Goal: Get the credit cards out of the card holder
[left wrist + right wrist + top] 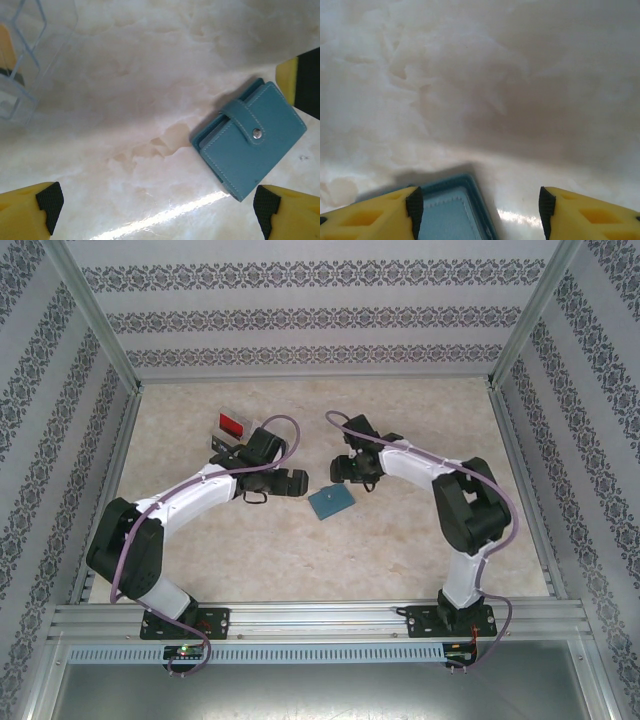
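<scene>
Both grippers hang open over the marble-patterned table (400, 550). Directly beneath the right gripper (480, 210), between its spread yellow fingers, lies a corner of the blue card holder (452, 212). From the left gripper (157, 207) the holder sits ahead and to the right, its strap snapped shut. Farther off to that gripper's left, a clear plastic tray (50, 45) holds a red card (232, 423). Unsnapping and emptying the holder appear still to do. Any cards inside are hidden, and the tray is cut off.
</scene>
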